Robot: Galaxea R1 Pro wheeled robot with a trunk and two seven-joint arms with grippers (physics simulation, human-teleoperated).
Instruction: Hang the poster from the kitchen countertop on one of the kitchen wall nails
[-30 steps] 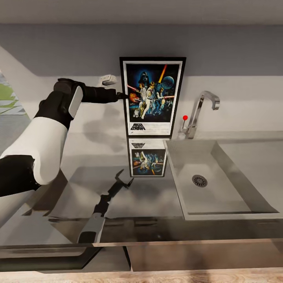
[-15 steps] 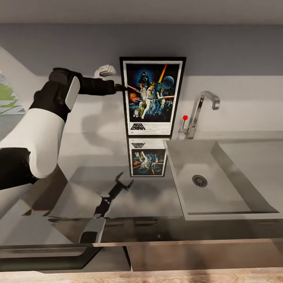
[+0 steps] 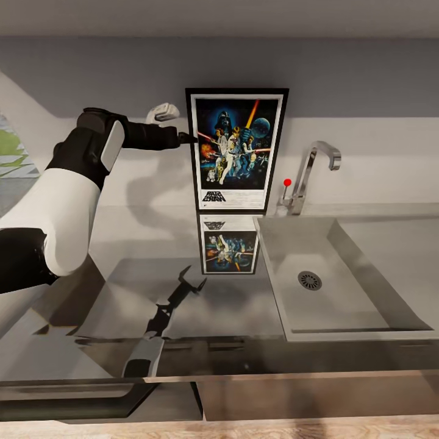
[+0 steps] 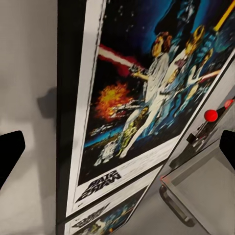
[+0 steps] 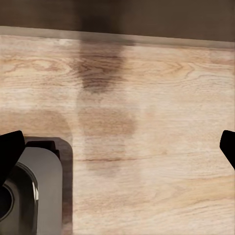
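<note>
Left gripper at the poster's left edge
The poster (image 3: 236, 150) stands upright at the far side of the kitchen countertop (image 3: 146, 244); the left gripper (image 3: 190, 139), spread wide, has barely moved since half a second ago.

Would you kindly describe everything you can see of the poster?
The poster is a tall rectangle with a thin black frame, a white border, dark blue space artwork of film characters and black lettering along its bottom. It stands upright on the kitchen countertop, leaning against the back wall, just left of the tap and sink. The glossy slab mirrors it upside down. The left gripper is open at its left edge, one finger on each side of the frame in the left wrist view.
</note>
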